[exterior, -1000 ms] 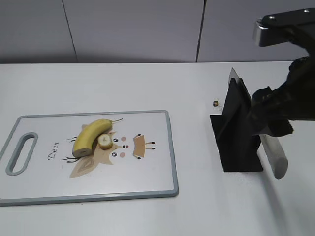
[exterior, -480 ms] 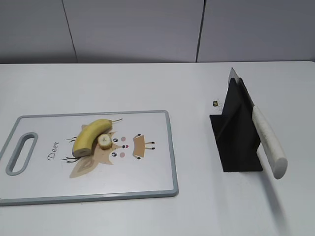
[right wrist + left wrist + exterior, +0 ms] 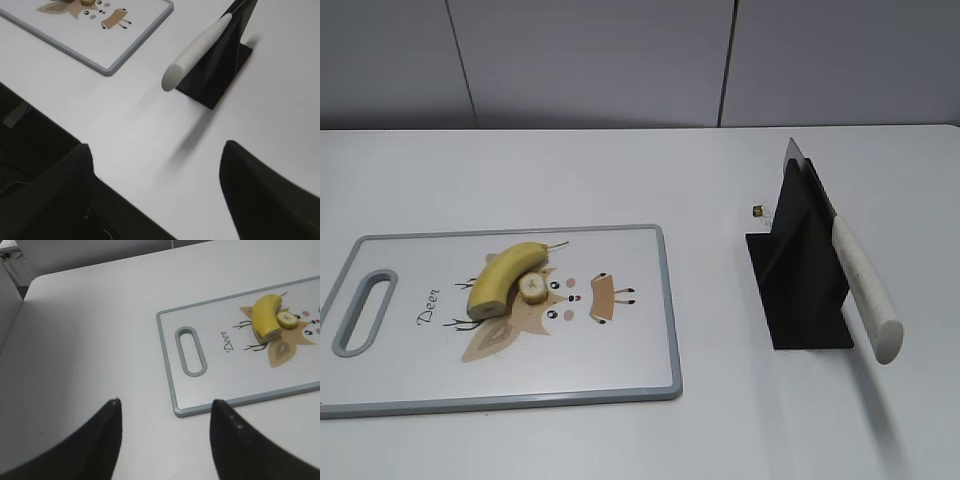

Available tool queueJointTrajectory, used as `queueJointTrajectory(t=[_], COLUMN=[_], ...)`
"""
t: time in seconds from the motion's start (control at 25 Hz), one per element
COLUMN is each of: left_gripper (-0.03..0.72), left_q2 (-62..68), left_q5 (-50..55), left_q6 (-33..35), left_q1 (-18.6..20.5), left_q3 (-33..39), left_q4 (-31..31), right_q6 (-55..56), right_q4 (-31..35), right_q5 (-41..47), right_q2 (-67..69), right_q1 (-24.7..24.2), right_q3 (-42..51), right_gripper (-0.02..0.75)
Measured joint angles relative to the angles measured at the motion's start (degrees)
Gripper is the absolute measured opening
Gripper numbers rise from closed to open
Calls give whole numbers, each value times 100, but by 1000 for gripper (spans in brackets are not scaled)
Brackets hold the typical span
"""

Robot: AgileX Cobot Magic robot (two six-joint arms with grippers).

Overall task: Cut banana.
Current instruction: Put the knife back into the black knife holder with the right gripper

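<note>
The yellow curved banana (image 3: 506, 277) lies on the white deer-print cutting board (image 3: 620, 370), one cut slice (image 3: 532, 288) beside it. The white-handled knife (image 3: 865, 290) rests in its black stand (image 3: 800, 290), handle slanting toward the right tool (image 3: 155, 192), spread and empty. The left tool (image 3: 164, 410), spread too, hovers off the board's handle end.

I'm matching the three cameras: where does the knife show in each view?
Exterior view: knife at right, in the black stand.
Left wrist view: not in it.
Right wrist view: upper middle, white handle pointing lower left.
Shared landmark: cutting board, in all three.
</note>
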Motion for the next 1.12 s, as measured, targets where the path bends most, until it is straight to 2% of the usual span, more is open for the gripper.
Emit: queueJointTrajectory(t=[0.36,0.72,0.88,1.12], left_gripper=[488,481,481,481], left_q2=[0,0,0,0], left_q5=[0,-7,-1,-1], left_q6=[0,0,0,0], left_q1=[0,6,6,6], left_q3=[0,5,5,5], left_q4=[0,19,18,18], right_q6=[22,24,24,28], right_q4=[25,103,149,174], right_q5=[40,52,52,52], right_q2=[-575,-1013,-1013,-1013], right_q1=[0,-105,-584,-1931], right_q3=[92,92,92,92], right_gripper=[594,594,594,594])
